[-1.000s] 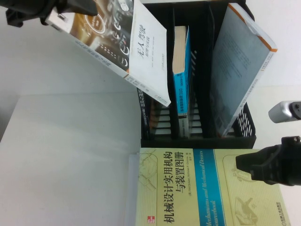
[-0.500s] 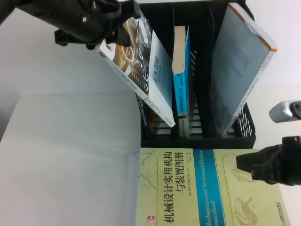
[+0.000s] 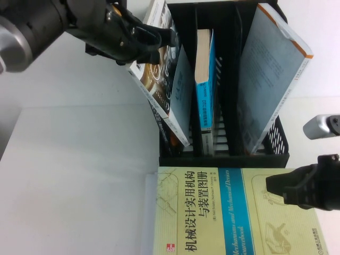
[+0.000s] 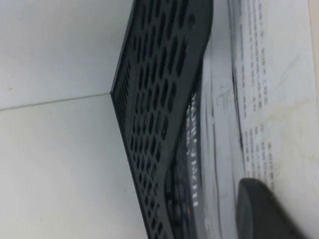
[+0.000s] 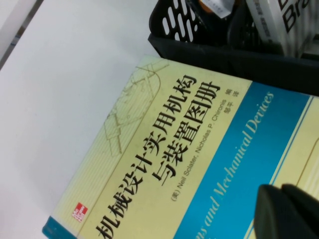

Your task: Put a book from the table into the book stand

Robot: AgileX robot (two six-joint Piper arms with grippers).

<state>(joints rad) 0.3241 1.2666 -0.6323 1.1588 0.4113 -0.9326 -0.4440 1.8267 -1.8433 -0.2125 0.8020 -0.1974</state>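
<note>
My left gripper (image 3: 158,41) is shut on the book (image 3: 158,87), the white paperback with a grey and bronze icon collage. It holds the book tilted, top end high, lower corner down inside the left compartment of the black book stand (image 3: 223,158). In the left wrist view one of the fingers (image 4: 261,211) presses on the book's printed white face (image 4: 279,89), beside the stand's perforated side (image 4: 154,124). My right gripper (image 3: 277,188) is shut and empty, hovering over the pale yellow-green book (image 3: 212,212); its closed tips (image 5: 286,209) show over that cover (image 5: 164,164).
A blue book with cream pages (image 3: 204,69) stands in the middle compartment. A grey book with an orange edge (image 3: 271,69) leans in the right one. A dark-spined book (image 4: 193,169) sits in the left compartment. A silver part of my right arm shows at the right edge. The white table (image 3: 79,175) spreads left.
My left gripper has swung right toward the stand, turning the book steeper. The book's lower end has gone deeper into the left compartment. The right arm has not moved.
</note>
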